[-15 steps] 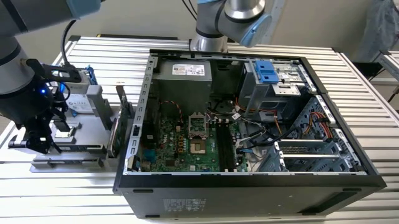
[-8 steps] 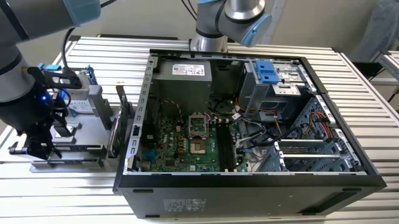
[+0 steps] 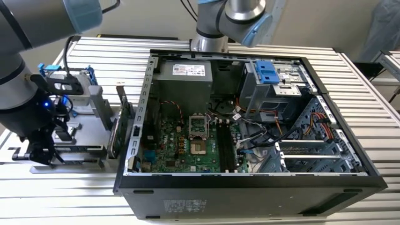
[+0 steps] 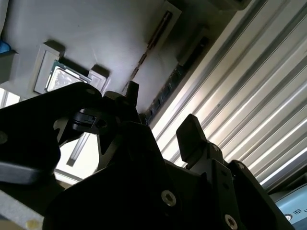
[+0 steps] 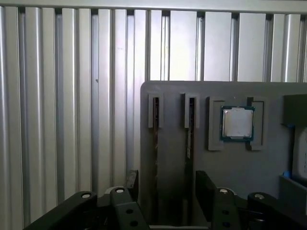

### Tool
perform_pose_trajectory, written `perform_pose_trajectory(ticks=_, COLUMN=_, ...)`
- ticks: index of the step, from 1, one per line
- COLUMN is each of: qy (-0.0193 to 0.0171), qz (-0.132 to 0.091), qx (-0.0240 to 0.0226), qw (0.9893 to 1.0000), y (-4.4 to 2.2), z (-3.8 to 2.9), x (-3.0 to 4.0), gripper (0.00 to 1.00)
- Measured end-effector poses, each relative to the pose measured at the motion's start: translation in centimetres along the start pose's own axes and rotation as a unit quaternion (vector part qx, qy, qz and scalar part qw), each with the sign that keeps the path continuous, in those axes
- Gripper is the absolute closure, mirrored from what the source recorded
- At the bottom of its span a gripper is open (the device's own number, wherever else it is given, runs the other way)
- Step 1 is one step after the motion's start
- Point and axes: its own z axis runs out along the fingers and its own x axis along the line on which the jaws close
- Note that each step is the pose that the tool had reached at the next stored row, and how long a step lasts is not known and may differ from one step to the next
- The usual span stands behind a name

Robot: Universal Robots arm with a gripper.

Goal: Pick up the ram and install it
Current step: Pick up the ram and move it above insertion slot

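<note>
The ribbed metal worktop (image 3: 50,197) spans the exterior view. An open computer case (image 3: 250,197) lies on it through the middle and right of the frame. The green motherboard (image 3: 181,145) shows inside, in the case's lower left part.

The arm (image 3: 25,70) comes down the exterior view's left edge. Under it, left of the case, a grey holder (image 3: 87,126) rests on the worktop, and a card (image 3: 119,124) stands on edge along the side next to the case. The gripper (image 3: 39,157) hangs low at the holder's left end, in the lower left of the frame.

In the first wrist view the fingers (image 5: 207,184) stand wide apart and hold nothing. They hover just short of the holder (image 5: 240,177), clear of what it carries. The ram (image 5: 190,143) is a thin dark stick set on edge in a slot of the holder, with another like stick (image 5: 156,143) in the slot beside it. Both sticks run in line with the gap between the fingers. I cannot tell which stick the gripper is lined up on.

A square silver processor (image 5: 237,123) sits in its own recess beside the slots.

In the second wrist view the fingers (image 4: 192,134) are again spread, with the dark stick (image 4: 175,84) beyond them.
</note>
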Motion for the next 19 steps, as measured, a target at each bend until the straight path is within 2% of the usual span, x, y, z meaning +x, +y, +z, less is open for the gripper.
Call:
perform_pose_trajectory(ticks=9, qy=0.0028, qz=-0.003, qx=-0.0001, qw=1.0000, y=-0.07, z=1.06, x=0.35, gripper=0.00)
perform_pose_trajectory(ticks=19, qy=0.0036, qz=-0.011, qx=0.0012, qw=0.9999, y=-0.08, z=1.97, x=0.69, gripper=0.00)
